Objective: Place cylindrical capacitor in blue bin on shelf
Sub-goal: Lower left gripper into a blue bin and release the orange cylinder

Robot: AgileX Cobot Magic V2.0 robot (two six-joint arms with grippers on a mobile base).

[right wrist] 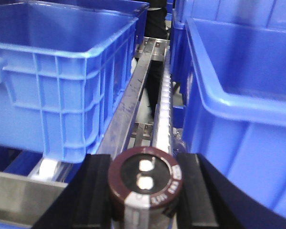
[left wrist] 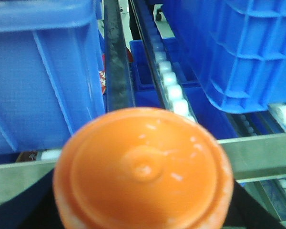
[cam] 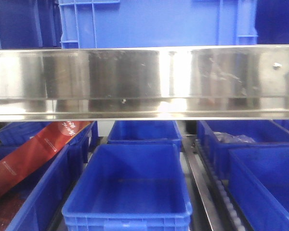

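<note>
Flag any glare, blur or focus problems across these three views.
Front view: white glare patches on the shiny stainless-steel shelf rail. Left wrist view: the orange domed cap fills the foreground, soft and out of focus. Right wrist view: the dark brown cylindrical capacitor is reasonably sharp.

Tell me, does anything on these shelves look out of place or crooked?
Yes: a long red package lies slanted across the blue bins at lower left, not flat inside one. Nothing else stands out; the capacitor sits squarely between the right fingers.
</note>
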